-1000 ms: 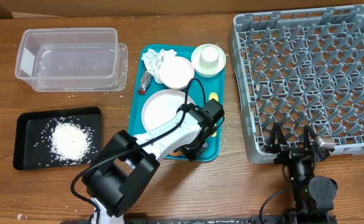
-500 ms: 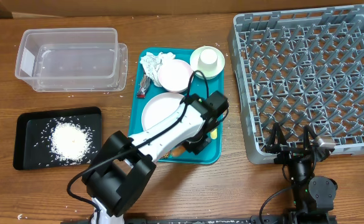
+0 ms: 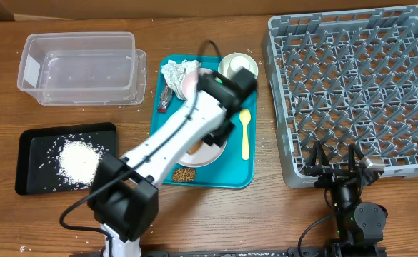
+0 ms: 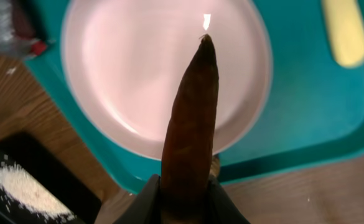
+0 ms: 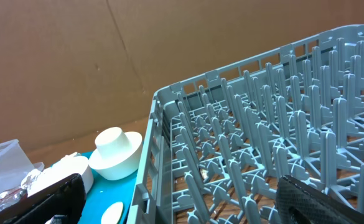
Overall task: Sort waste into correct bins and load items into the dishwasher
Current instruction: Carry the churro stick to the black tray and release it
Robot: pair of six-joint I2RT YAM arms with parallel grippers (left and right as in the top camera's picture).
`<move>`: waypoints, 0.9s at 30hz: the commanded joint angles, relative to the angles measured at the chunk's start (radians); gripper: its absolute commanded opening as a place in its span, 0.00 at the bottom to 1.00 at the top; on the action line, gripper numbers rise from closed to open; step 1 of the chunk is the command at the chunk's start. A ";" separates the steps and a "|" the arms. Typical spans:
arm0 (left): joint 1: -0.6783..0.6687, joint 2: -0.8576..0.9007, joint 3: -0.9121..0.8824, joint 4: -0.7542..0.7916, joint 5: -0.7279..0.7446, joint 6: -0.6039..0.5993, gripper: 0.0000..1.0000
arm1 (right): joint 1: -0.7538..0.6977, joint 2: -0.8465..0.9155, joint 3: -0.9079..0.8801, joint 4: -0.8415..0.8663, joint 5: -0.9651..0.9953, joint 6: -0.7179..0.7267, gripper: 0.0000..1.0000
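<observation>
The rack (image 3: 351,86) fills the right side of the table (image 3: 280,221) with nothing loaded in it. My right pincer (image 3: 335,158) is parked over its near-left corner, jaws spread wide and holding nothing, out of the way while waste gets sorted.

The tub (image 3: 80,68) sits at the table's far-left corner, holding only a few specks. The teal tray (image 3: 241,168) is in the middle and the black tray (image 3: 33,143) is by the near-left edge, with the rice (image 3: 78,160) piled in it.

The plate (image 4: 138,74) lies in the teal tray's near half, directly under my left pincer (image 4: 185,193). That pincer is pinched nearly shut on the butt of the stick (image 4: 191,124). The stick points out past my fingers, lifted off the plate so it can be carried clear.

I judge it belongs with the food scraps in the black tray. My path there crosses the teal tray's left edge and bare table, with nothing tall between.

The white bowl (image 3: 226,71) with the cup (image 3: 240,66) inside it takes the teal tray's far-right corner. The napkin (image 3: 178,71) takes the far-left corner, and the wrapper (image 3: 166,96) is just nearer along the left edge. The spoon (image 3: 245,132) lies along the right edge. The chunk (image 3: 184,174) sits near the near-left corner, waiting to be picked.
</observation>
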 commanded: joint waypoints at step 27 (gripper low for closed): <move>1.094 0.003 -0.110 0.048 0.201 -0.500 0.09 | 0.006 -0.012 -0.011 0.006 0.002 -0.006 1.00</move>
